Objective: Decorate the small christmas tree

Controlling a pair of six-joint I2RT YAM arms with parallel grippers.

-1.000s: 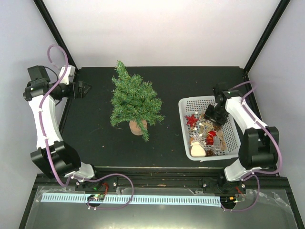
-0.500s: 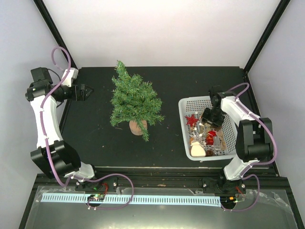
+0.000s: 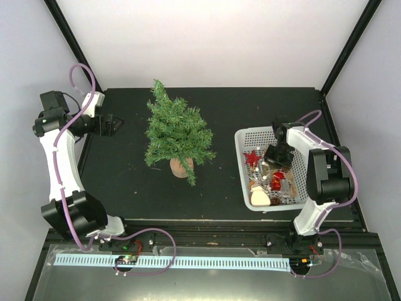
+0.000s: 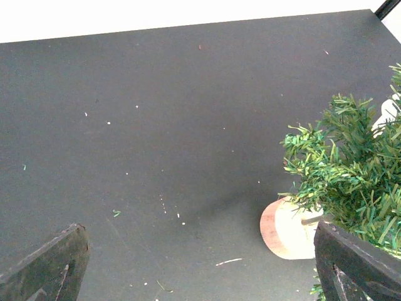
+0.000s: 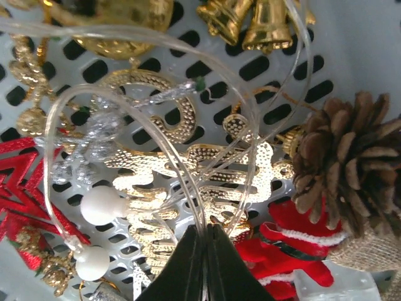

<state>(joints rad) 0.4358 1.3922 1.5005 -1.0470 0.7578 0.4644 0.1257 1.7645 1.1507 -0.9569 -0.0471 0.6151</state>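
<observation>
Over the last second the right tool [image 3: 276, 157] has sunk lower into the white basket [image 3: 240, 169] and its jaws have come together. The wrist view shows them pinching a clear light string [image 5: 102, 205] among gold and red ornaments. The left tool [image 3: 114, 124] has edged toward the small christmas tree [image 3: 177, 132], jaws spread and holding nothing. The tree stands on the counter [image 3: 125, 179], well apart from the basket and bare. A first decoration seems grasped; lifting it likely comes next.

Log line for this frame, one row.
left tool open, left of small christmas tree | right tool shut on clear cord in basket | tree bare
</observation>
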